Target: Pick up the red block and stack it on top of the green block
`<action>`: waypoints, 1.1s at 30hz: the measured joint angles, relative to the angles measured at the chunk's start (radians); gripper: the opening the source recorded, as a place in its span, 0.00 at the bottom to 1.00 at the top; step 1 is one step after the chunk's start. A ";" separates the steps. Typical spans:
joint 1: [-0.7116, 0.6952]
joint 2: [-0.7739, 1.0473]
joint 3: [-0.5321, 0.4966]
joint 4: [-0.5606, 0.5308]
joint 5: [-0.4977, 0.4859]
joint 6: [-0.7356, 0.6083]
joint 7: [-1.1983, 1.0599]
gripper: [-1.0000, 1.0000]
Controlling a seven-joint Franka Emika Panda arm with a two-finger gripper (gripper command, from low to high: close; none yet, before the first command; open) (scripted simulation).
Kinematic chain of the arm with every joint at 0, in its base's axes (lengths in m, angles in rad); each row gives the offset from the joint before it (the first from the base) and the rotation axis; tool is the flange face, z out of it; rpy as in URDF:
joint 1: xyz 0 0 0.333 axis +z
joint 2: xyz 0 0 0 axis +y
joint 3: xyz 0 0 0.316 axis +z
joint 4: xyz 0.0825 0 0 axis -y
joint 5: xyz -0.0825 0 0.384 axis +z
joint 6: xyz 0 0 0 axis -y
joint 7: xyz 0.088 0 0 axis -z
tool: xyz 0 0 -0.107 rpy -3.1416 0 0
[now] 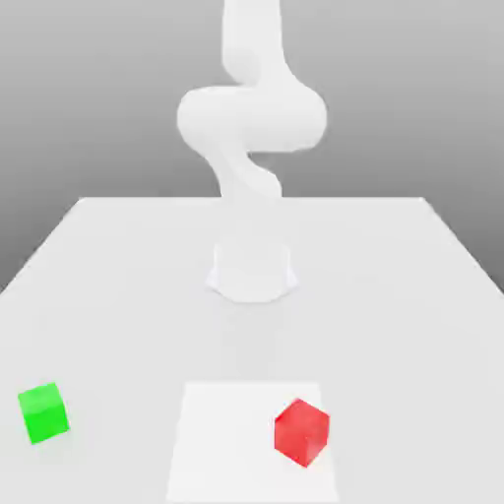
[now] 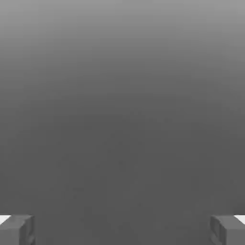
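In the exterior view my arm (image 1: 251,128) rises white from its base (image 1: 252,271) at the middle of the pale table (image 1: 108,256). The red block (image 1: 301,431) sits near the front edge, on a lighter square patch (image 1: 221,443), turned corner-on. The green block (image 1: 43,412) rests well apart from it, toward the exterior view's left, off the patch. Nothing of mine touches either block.

In the hand view my gripper (image 2: 122,229) stands released, its two grey fingertips (image 2: 16,229) spread wide apart with nothing between them. Beyond them lies plain grey, perhaps background rather than table.
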 joint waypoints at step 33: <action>0.008 1.011 0.096 -0.281 -0.177 0.571 0.876 0.00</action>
